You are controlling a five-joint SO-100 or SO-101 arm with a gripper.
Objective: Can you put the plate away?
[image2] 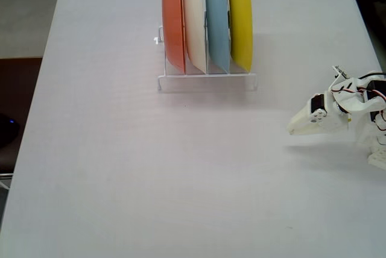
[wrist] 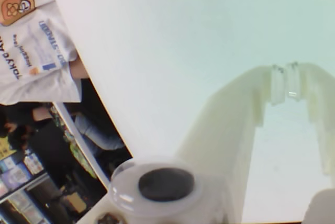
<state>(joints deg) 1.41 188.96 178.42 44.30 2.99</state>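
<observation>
The yellow plate [image2: 240, 18] stands on edge in the rightmost slot of a white dish rack [image2: 207, 81] at the back of the table in the fixed view. My gripper [image2: 293, 129] rests low over the table at the right, well in front of and to the right of the rack, pointing left. In the wrist view the gripper [wrist: 285, 81] has its tips touching and holds nothing, with only bare white table under it. The plate does not show in the wrist view.
In the same rack, left of the yellow one, stand an orange plate [image2: 173, 20], a cream plate [image2: 194, 20] and a light blue plate [image2: 217, 22]. The wrist view shows the table edge [wrist: 94, 114] and a person in a white shirt [wrist: 36, 56] beyond it.
</observation>
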